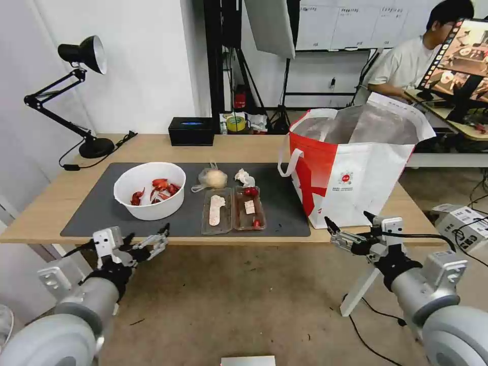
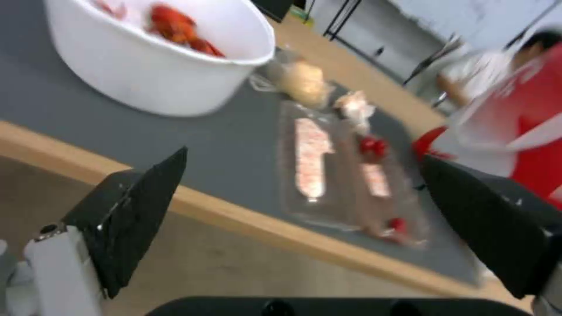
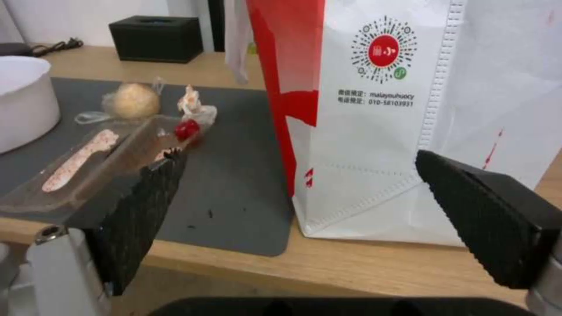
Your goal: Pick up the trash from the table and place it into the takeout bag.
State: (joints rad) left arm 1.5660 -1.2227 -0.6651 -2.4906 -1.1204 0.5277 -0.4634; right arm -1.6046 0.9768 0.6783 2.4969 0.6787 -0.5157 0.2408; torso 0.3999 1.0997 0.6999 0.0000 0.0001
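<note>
Nothing picked yet, you're at the approach step. Table (image 1: 61, 203) carries everything: bag (image 1: 356, 178) at the mat's (image 1: 101, 208) right end, bowl (image 1: 149, 190) at its left, tray (image 1: 233, 209) between. Left gripper (image 1: 147, 240) below the bowl, right gripper (image 1: 348, 229) below the bag, both spread, empty. Next: reach in over the mat.

On table (image 1: 51, 203) mat: white bowl (image 1: 149, 190) with red shells, left of open clear tray (image 1: 233, 210); knotted bag (image 1: 212, 178), tissue (image 1: 244, 177) behind tray; takeout bag (image 1: 356, 168) upright, open, right of tray.
</note>
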